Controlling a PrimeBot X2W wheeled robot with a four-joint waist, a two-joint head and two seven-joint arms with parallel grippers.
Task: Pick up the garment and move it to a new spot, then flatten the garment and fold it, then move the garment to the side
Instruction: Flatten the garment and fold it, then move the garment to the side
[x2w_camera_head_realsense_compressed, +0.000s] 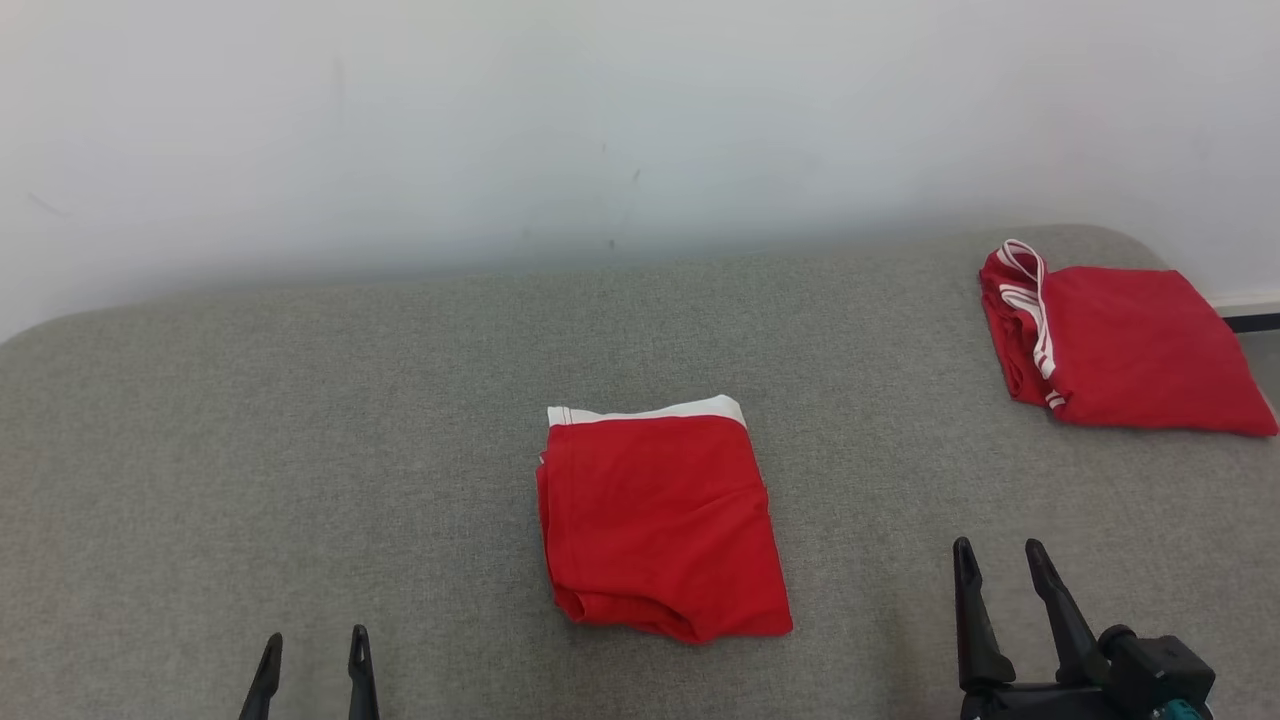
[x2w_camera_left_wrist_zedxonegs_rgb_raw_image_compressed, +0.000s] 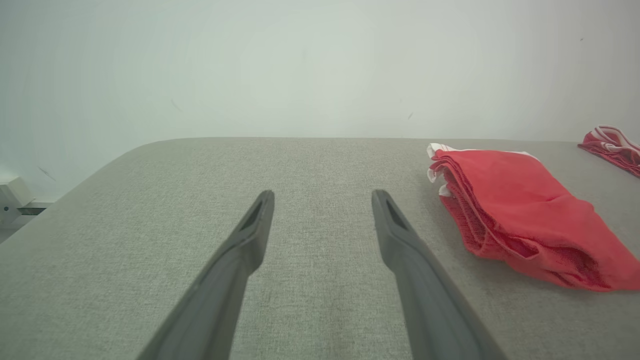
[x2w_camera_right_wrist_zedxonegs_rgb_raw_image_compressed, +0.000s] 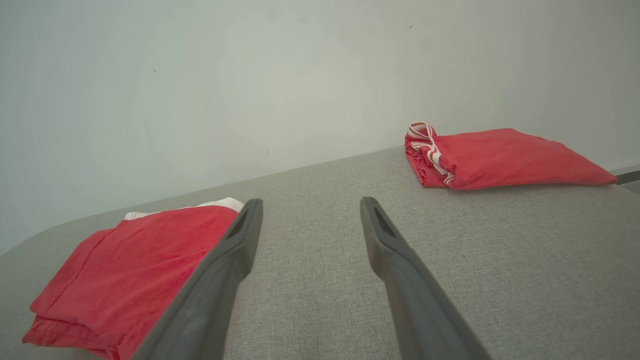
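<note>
A red garment (x2w_camera_head_realsense_compressed: 660, 520) with a white band lies folded into a neat rectangle in the middle of the grey padded table (x2w_camera_head_realsense_compressed: 300, 420). It also shows at the right in the left wrist view (x2w_camera_left_wrist_zedxonegs_rgb_raw_image_compressed: 515, 210) and at the lower left in the right wrist view (x2w_camera_right_wrist_zedxonegs_rgb_raw_image_compressed: 130, 270). My left gripper (x2w_camera_head_realsense_compressed: 314, 645) hangs open near the front edge, left of the garment, nothing between its fingers (x2w_camera_left_wrist_zedxonegs_rgb_raw_image_compressed: 250, 235). My right gripper (x2w_camera_head_realsense_compressed: 1000, 552) stands open to the garment's right, apart from it, its fingers (x2w_camera_right_wrist_zedxonegs_rgb_raw_image_compressed: 385, 240) empty.
A second folded red garment (x2w_camera_head_realsense_compressed: 1120, 345) with white stripes rests at the table's far right corner, also in the right wrist view (x2w_camera_right_wrist_zedxonegs_rgb_raw_image_compressed: 495, 157). A pale wall (x2w_camera_head_realsense_compressed: 600, 120) runs behind the table. The table's rounded edge falls away at the far left.
</note>
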